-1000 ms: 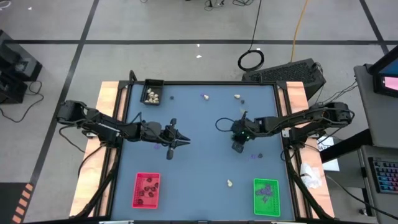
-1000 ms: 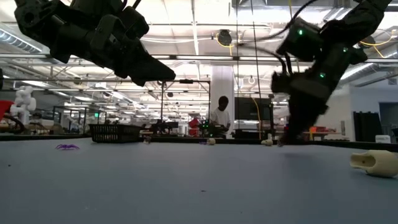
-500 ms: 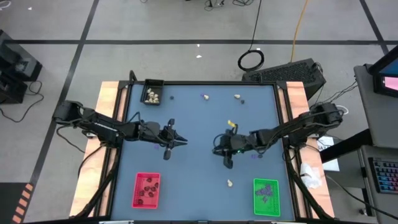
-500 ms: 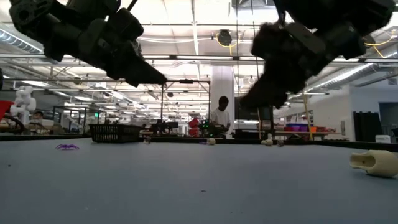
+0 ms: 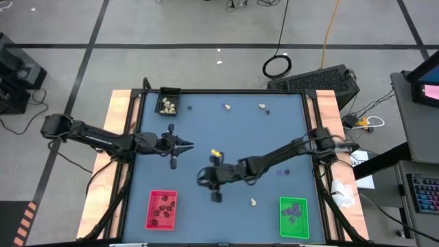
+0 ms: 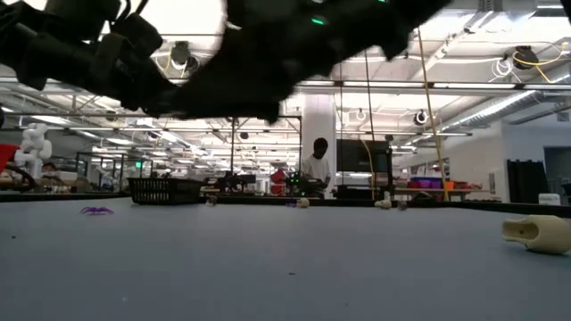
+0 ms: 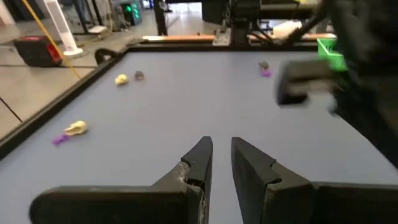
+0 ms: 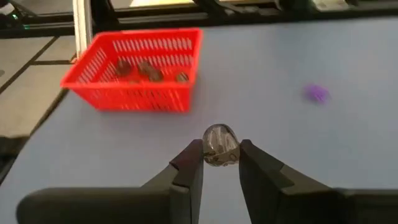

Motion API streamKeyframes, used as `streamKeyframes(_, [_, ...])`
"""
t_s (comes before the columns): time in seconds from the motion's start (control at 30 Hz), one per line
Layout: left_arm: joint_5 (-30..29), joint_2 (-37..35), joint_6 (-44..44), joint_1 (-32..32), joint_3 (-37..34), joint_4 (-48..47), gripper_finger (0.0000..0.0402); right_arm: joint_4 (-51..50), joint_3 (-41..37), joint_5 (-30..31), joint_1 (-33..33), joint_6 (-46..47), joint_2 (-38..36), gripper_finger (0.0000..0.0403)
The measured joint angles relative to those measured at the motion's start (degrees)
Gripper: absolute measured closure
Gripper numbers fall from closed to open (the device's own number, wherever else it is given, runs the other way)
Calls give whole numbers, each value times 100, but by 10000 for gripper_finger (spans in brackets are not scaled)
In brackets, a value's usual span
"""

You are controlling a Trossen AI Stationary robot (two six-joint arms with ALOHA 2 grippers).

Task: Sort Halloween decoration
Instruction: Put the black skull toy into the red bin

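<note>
The right hand [image 8: 216, 163] is clamped on a small dark, rounded trinket [image 8: 219, 144], which sits pinched between its two fingertips and clear of the bench [image 5: 226, 137]. What the coming move turns on is where the red tray [image 8: 138, 68] lies from that hand: in the right wrist view the tray stands ahead of the fingers and off to one side, already holding several dark lumps of the same kind. Seen from above, the right arm reaches far across the bench, so its hand [image 5: 215, 184] hangs just beside the red tray [image 5: 162, 209], on the side toward the green tray [image 5: 293, 217], and a little farther back on the bench. The red tray's long axis runs front to back on the bench, so the hand would likely need to travel sideways over its long rim before letting go. The left hand [image 7: 221, 157], its fingers nearly together with a narrow gap and holding nothing, waits behind the red tray, toward the black tray [image 5: 168, 103].
</note>
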Motion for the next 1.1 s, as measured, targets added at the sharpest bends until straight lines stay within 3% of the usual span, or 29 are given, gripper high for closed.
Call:
streamKeyframes(0.23, [-325,-498,5,7,-176,-133,348,-184,1779,-267,65,-299,1274,323])
streamKeyframes(0.53, [-569,-580,5,7,-175,-310,348,-273,3068,-495,47,-341,2343,323])
streamKeyframes(0.9, [-590,-580,5,7,-174,-302,348,-301,3522,-608,16,-223,2735,318])
streamKeyframes(1.1, [-590,-580,5,7,-174,-299,348,-310,3522,-599,16,-209,2735,275])
